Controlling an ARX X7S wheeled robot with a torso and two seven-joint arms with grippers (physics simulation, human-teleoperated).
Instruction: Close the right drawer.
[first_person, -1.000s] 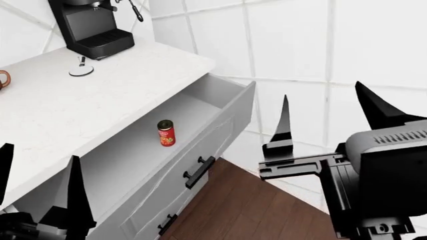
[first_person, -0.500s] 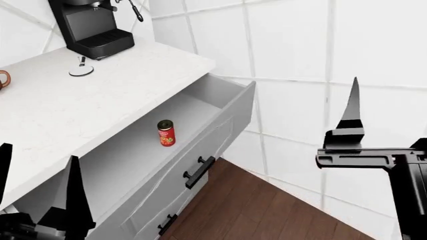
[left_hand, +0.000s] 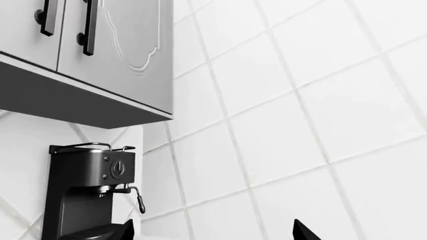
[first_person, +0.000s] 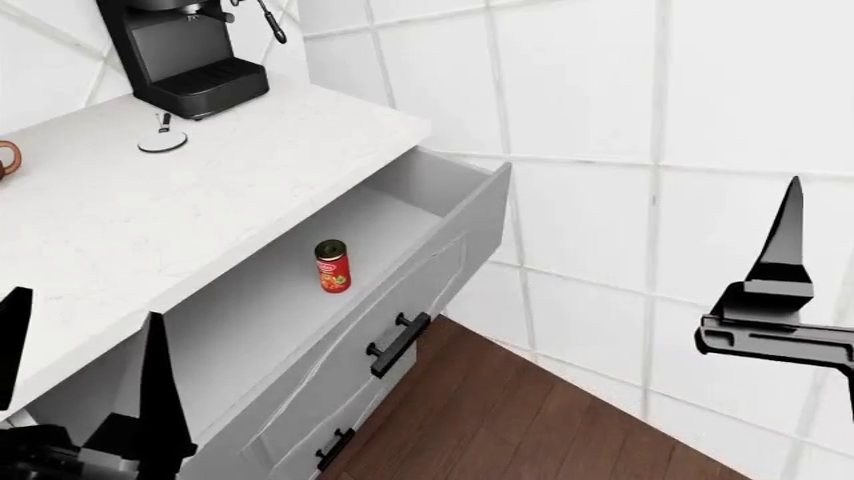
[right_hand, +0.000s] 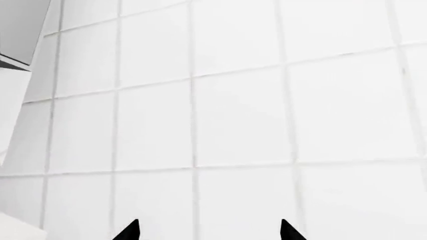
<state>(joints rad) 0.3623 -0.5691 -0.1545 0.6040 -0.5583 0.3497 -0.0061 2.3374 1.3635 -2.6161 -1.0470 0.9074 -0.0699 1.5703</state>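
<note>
Tabletop (first_person: 200, 190) above; right drawer (first_person: 441, 260) pulled fully out beneath, red can (first_person: 332, 266) inside. Right hand (right_hand: 208, 231) spread, empty, well apart (facing tiles). Left hand (first_person: 83, 375) spread, empty. Push flat on front beside black handle (first_person: 398, 343), squarely.

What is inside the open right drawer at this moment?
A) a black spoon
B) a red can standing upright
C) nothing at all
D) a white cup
B: in the head view a small red can stands upright on the pale floor of the right drawer, and nothing else shows inside it.
</note>
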